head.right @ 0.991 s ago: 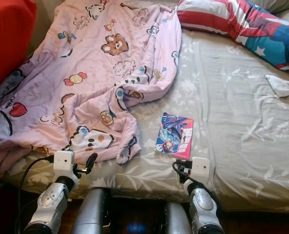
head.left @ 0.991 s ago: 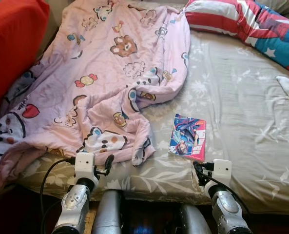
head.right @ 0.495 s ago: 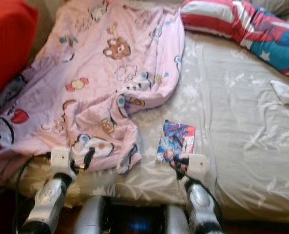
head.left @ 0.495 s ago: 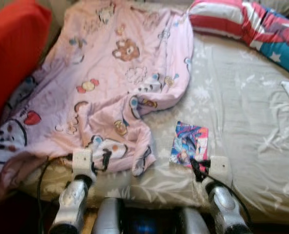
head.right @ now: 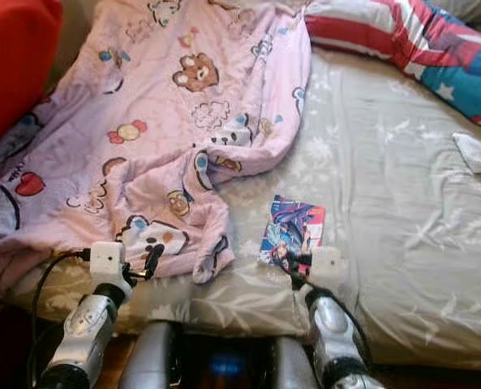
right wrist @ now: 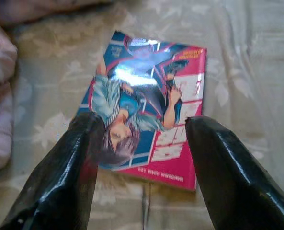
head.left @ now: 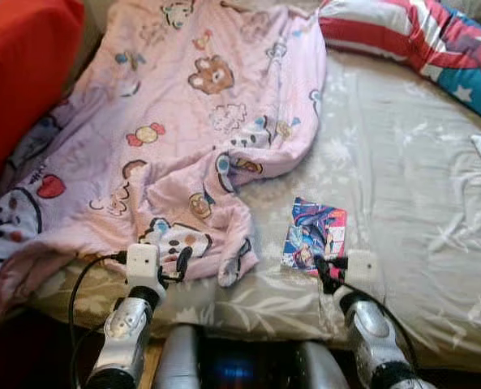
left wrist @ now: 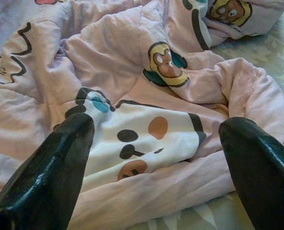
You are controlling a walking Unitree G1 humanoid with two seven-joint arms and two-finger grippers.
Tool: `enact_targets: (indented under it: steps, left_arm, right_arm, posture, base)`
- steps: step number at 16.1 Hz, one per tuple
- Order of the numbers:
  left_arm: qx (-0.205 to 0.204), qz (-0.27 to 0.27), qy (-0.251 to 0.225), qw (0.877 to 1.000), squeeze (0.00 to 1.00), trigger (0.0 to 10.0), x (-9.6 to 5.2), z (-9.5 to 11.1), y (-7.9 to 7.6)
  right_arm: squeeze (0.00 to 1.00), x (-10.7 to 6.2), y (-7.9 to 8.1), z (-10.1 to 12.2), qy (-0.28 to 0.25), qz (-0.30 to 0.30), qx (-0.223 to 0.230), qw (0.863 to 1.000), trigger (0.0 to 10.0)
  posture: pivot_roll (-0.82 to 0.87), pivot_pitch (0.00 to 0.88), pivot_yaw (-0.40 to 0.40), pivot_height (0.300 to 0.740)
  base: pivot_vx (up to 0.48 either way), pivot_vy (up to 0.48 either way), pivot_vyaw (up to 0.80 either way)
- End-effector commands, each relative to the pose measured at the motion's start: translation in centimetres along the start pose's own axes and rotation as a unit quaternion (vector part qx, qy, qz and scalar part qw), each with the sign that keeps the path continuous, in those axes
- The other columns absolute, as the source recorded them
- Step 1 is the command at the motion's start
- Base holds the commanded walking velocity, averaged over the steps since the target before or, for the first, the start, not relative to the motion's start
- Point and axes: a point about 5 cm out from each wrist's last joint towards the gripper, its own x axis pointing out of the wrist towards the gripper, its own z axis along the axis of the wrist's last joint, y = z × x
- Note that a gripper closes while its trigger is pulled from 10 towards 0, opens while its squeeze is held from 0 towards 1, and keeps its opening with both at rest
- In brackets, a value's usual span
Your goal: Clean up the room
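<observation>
We count one comic book point(right wrist: 149, 124) lying flat on the grey-green bed sheet point(head.left: 402, 178), just ahead of our right gripper point(right wrist: 142, 143). Its two black fingers are spread wide, and the book sits below their tips, not yet clasped. Our left gripper point(left wrist: 156, 143) also has its two fingers parted, with a fold of the one pink cartoon-print blanket point(head.left: 167, 138) lying between and just beyond them, nothing held. Well beyond both jaws lie one striped red, white and blue pillow point(head.left: 418, 40) and, off to the right, one small white cloth point(head.right: 477, 151). One red cushion point(head.left: 17, 81) sits far left.
</observation>
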Motion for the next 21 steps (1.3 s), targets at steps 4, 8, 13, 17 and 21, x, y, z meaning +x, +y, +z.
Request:
enact_targets:
  steps: [4, 8, 13, 17, 21]
  left_arm:
    - [-0.004, -0.001, 0.01, 1.0, 0.0, 10.0, -0.5, -0.5, 0.0]
    - [-0.003, -0.001, 0.005, 1.0, 0.0, 10.0, -0.6, -0.3, 0.0]
    - [0.001, -0.004, 0.006, 1.0, 0.0, 10.0, -0.7, -0.2, 0.2]
    - [0.004, -0.004, 0.007, 1.0, 0.0, 10.0, -0.6, 0.0, 0.1]
    - [0.007, -0.006, 0.005, 1.0, 0.0, 10.0, -0.8, 0.1, 0.1]
  right_arm:
    - [0.0, -0.3, -0.8, -0.6, 0.016, -0.023, 0.002, 1.0, 10.0]
    - [0.0, -0.9, -1.6, -1.4, 0.019, -0.052, 0.015, 0.998, 10.0]
    - [0.0, 0.3, -1.8, 0.3, 0.004, -0.092, 0.134, 0.987, 10.0]
    - [0.0, 1.3, -1.5, 1.6, 0.001, -0.083, 0.239, 0.967, 10.0]
    - [0.0, 2.0, -0.9, 2.7, 0.009, -0.046, 0.178, 0.983, 10.0]
  posture:
    - [0.14, 0.295, -0.032, 0.642]
    - [0.14, 0.299, -0.03, 0.608]
    - [0.16, 0.297, -0.019, 0.608]
    - [0.17, 0.307, -0.014, 0.608]
    - [0.18, 0.319, -0.01, 0.608]
  base:
    - [0.0, 0.0, 0.0]
    - [0.0, 0.0, 0.0]
    - [0.0, 0.0, 0.0]
    - [0.0, 0.0, 0.0]
    - [0.126, 0.0, 0.0]
